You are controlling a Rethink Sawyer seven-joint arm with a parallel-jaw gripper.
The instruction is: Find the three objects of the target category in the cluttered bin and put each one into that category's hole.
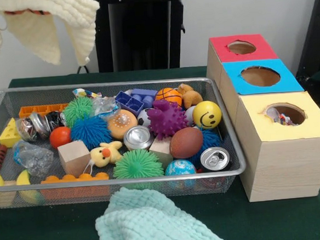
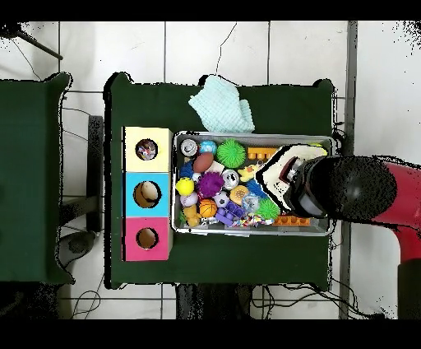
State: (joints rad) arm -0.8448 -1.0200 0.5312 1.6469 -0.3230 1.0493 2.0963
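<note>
The cream waffle cloth hangs high above the bin's left end, evidently grasped; the fingers themselves are hidden, grip unclear.

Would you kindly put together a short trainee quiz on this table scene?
1. True or false: the cream cloth lies flat inside the bin.
2. In the front view, which is nearest the mint-green cloth: A the red-topped one, B the blue-topped one, C the yellow-topped box?
3. In the front view, what metal thing stands in the bin's near right corner?
Key: 1 false, it hangs above the bin's left end. 2 C. 3 a drinks can.
</note>
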